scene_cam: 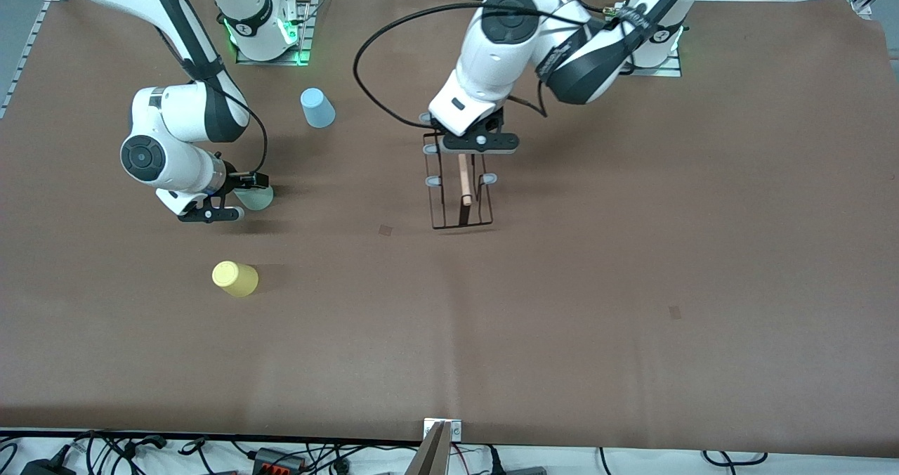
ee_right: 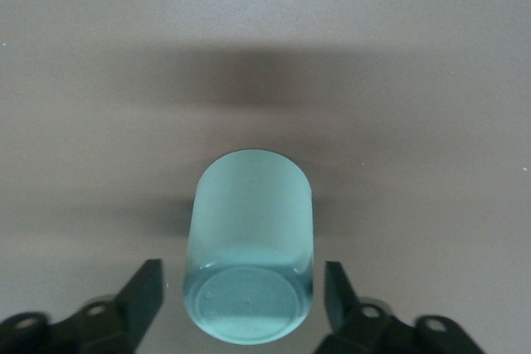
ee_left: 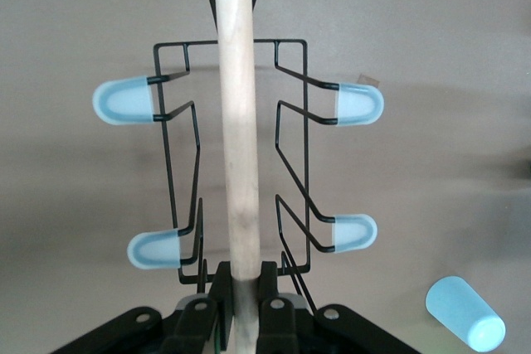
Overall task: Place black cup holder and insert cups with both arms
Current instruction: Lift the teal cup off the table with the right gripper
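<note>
**Rack gripped by its handle, mint cup flanked by parted fingers**

Left gripper [ee_left: 241, 308] clamped tight on the light wooden rod handle [ee_left: 237, 122] of the black cup holder [scene_cam: 460, 194], fingers pressed against the rod near one end. Rack upright, near the middle of the table [scene_cam: 632, 285], closer to the edge where the arm bases stand than to the front camera's edge; whether its base rests on the brown surface or hangs just above it cannot be told. Four pale blue peg tips [ee_left: 123, 102] visible in the left wrist view, splayed to either side of the handle.

Right gripper [ee_right: 245, 300] low at the mint green cup [ee_right: 251, 254], toward the right arm's end of the table. Fingers [ee_right: 143, 296] parted, one on each side of the cup, small gaps showing between pads and cup wall; no grip visible. Cup upside down, flat bottom upward.

Light blue cup [scene_cam: 317, 107] inverted near the right arm's base. Yellow cup [scene_cam: 235, 278] nearer the front camera than the mint one, well apart from it.
</note>
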